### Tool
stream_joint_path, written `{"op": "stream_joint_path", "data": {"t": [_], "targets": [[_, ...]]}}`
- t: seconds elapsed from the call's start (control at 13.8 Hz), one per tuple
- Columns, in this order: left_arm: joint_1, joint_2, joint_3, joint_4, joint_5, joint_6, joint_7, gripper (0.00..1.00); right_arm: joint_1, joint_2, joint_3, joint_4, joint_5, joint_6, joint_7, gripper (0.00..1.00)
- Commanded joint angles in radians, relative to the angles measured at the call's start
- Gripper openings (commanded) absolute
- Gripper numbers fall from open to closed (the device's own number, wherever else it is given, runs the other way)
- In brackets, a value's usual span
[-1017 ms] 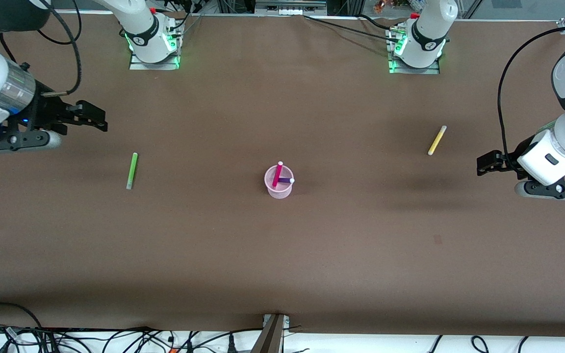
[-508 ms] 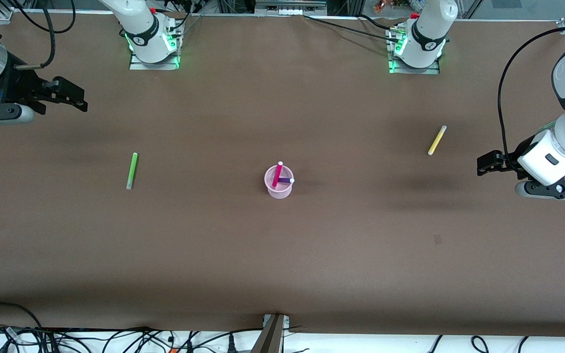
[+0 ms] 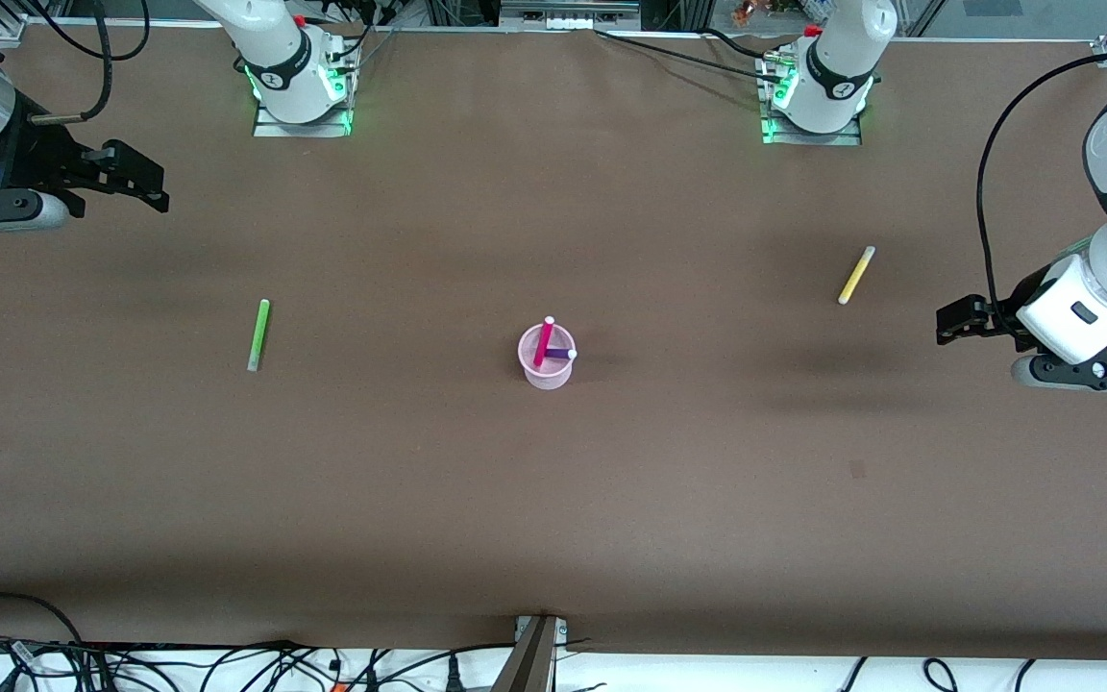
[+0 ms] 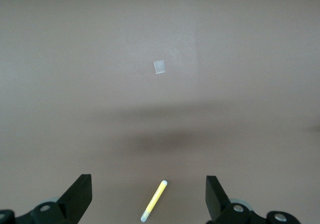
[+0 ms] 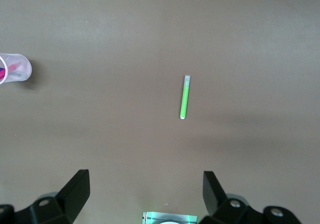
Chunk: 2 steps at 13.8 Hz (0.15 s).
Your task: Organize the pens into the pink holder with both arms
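Observation:
The pink holder (image 3: 546, 358) stands at the table's middle with the magenta pen (image 3: 543, 343) and the dark purple pen (image 3: 559, 355) in it; it also shows in the right wrist view (image 5: 16, 68). The lime green pen (image 3: 258, 334) lies flat toward the right arm's end and shows in the right wrist view (image 5: 184, 97). The yellow pen (image 3: 856, 275) lies flat toward the left arm's end and shows in the left wrist view (image 4: 153, 201). My right gripper (image 3: 152, 185) is open and empty, high over the table's end. My left gripper (image 3: 947, 323) is open and empty, raised beside the yellow pen.
The arm bases (image 3: 299, 82) (image 3: 815, 91) stand along the table's edge farthest from the front camera. A small pale patch (image 3: 857, 469) marks the brown tabletop (image 3: 553, 500) and shows in the left wrist view (image 4: 159, 66). Cables lie along the nearest edge.
My right gripper has risen and drawn back toward its end of the table, away from the lime green pen. My left gripper has barely moved. The pens and holder have not moved.

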Motion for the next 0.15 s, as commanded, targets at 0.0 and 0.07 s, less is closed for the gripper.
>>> {"op": "stream_joint_path", "data": {"t": [0.0,0.07], "targets": [[0.006,-0.016,-0.005,-0.013,0.014,-0.006,0.016,1.00,-0.021,-0.011,0.026,-0.007,-0.015,0.006,0.000,1.00],[0.006,-0.016,-0.005,-0.013,0.014,-0.006,0.014,1.00,-0.019,-0.011,0.026,-0.007,-0.015,0.006,0.001,1.00]]}}
